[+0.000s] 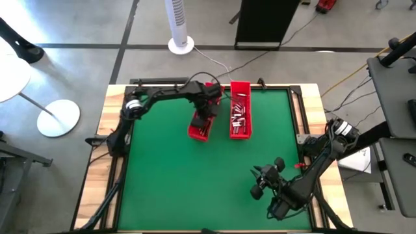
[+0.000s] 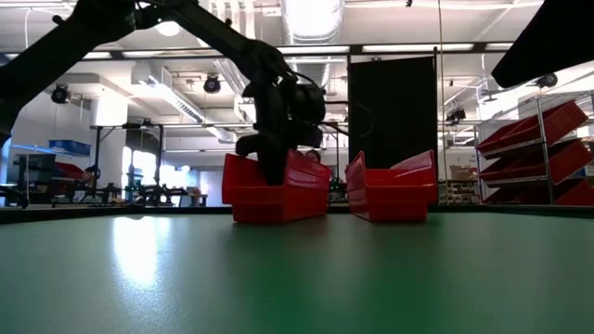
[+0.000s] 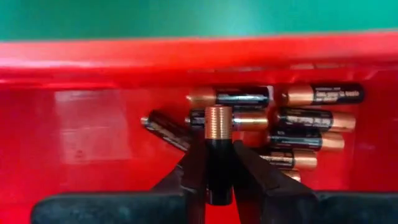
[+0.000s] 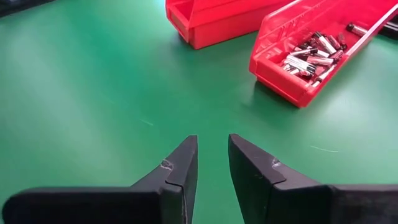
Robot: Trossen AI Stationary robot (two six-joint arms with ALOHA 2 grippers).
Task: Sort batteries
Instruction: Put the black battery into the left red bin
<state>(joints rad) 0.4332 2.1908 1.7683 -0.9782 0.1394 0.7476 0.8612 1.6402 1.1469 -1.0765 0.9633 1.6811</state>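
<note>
My left gripper is clamped round the middle of a black, copper-topped battery, hard, slick and apt to roll, over the left red plastic tray holding sorted black-and-copper batteries. The right gripper hovers over green table, slightly apart, empty; beyond lies the mixed silvery batteries' tray.

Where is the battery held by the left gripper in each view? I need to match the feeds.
High view: hidden under the left gripper over the left tray.
Low view: not visible; gripper dips into that tray.
Left wrist view: battery centre, upright, clamped.
Right wrist view: not visible.
Shared landmark: right tray.
</note>
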